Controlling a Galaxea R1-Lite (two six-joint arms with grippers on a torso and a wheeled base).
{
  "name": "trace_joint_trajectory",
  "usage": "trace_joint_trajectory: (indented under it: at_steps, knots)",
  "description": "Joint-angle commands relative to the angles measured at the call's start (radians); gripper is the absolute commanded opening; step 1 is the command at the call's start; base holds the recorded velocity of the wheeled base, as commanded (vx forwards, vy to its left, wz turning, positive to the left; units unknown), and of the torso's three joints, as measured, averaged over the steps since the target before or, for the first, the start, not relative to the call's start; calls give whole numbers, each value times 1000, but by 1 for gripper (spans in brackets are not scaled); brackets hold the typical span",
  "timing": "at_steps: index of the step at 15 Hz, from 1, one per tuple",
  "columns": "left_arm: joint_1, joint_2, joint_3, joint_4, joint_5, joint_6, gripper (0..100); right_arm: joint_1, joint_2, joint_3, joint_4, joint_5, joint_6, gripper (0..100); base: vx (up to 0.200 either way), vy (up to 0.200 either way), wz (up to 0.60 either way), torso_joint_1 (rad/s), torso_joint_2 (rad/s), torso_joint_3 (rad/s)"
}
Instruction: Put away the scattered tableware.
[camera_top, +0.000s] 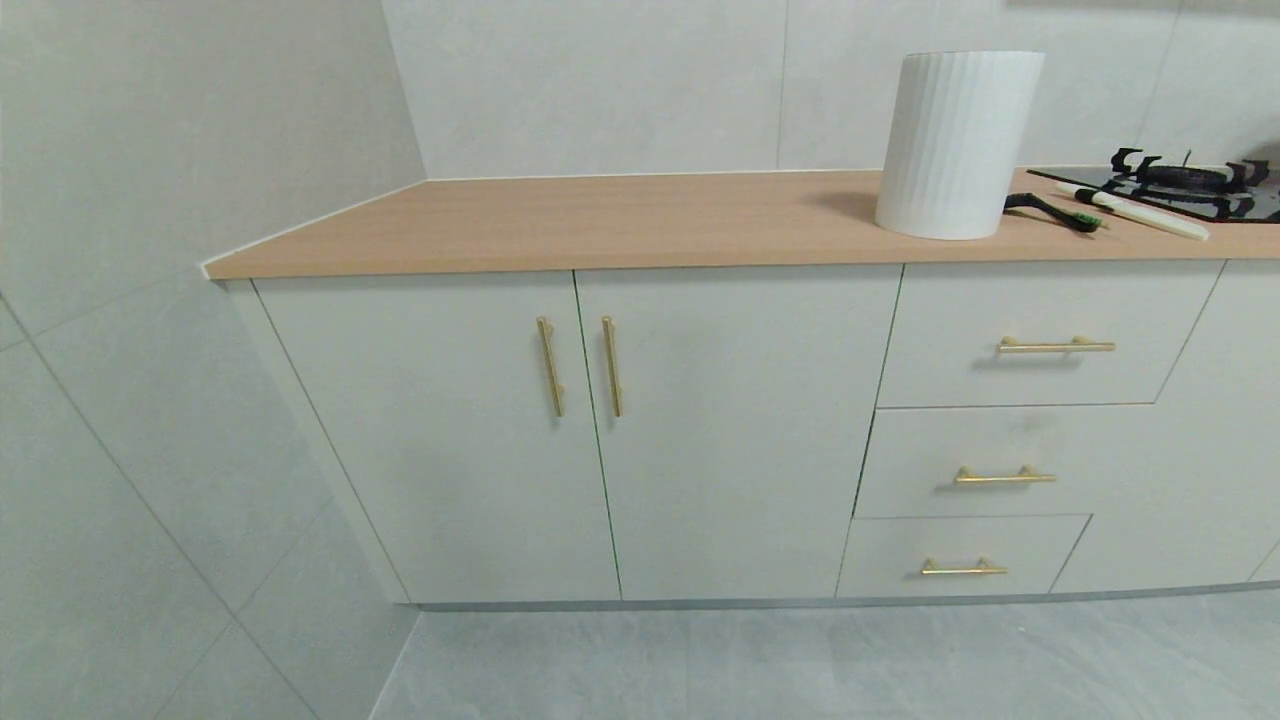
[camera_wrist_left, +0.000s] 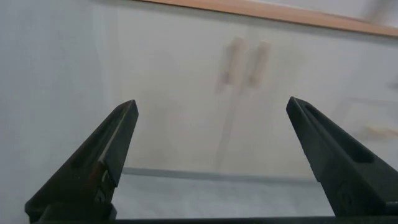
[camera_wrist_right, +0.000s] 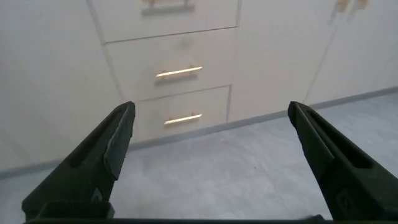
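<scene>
On the wooden countertop at the right stands a tall white ribbed holder. Beside it lie a black-handled utensil and a white-handled utensil with a black band. My left gripper is open with nothing between its fingers, and faces the double cabinet doors from low down. My right gripper is open too and holds nothing; it hangs above the floor in front of the drawers.
A black gas hob sits at the counter's far right. Below the counter are two doors with gold handles and three drawers. A tiled wall closes off the left side. Grey floor lies open in front.
</scene>
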Motion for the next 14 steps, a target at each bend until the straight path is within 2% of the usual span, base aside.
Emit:
trace_joint_trajectory:
  at_steps: [1,2,3,4,5,6,7,8,9,10,12,14]
  knots:
    - [98,-120,67,-12,-24,21,100,-6,-30,114,-84,-7,2,100,0,0,0,0,0,0]
    - [100,-115,109,-37,8,50,100,-6,-30,183,-180,-4,2,100,0,0,0,0,0,0]
    - [100,-115,130,-66,44,53,100,-6,-30,234,-262,6,2,100,0,0,0,0,0,0]
    - [100,-117,176,-116,42,61,100,-6,-30,267,-329,83,1,100,0,0,0,0,0,0]
    - [100,-118,219,-138,11,96,100,-6,-30,267,-306,149,2,100,0,0,0,0,0,0]
    - [100,-118,244,-145,-6,121,100,-6,-30,267,-308,164,2,100,0,0,0,0,0,0]
    - [100,-118,271,-142,-41,168,100,-6,-30,267,-309,174,-1,100,0,0,0,0,0,0]
    - [100,-118,271,-142,-41,168,100,-6,-30,267,-309,174,-1,100,0,0,0,0,0,0]
    - [100,-118,271,-49,-94,185,100,-6,-28,267,-297,276,-5,100,0,0,0,0,0,0]
    - [98,-118,270,-1,-114,179,100,-6,-28,264,-246,322,-19,100,0,0,0,0,0,0]
    - [98,-118,271,-10,-119,156,100,-6,-28,267,-263,324,-18,100,0,0,0,0,0,0]
    - [98,-118,271,-10,-121,165,100,-6,-30,267,-263,322,-13,100,0,0,0,0,0,0]
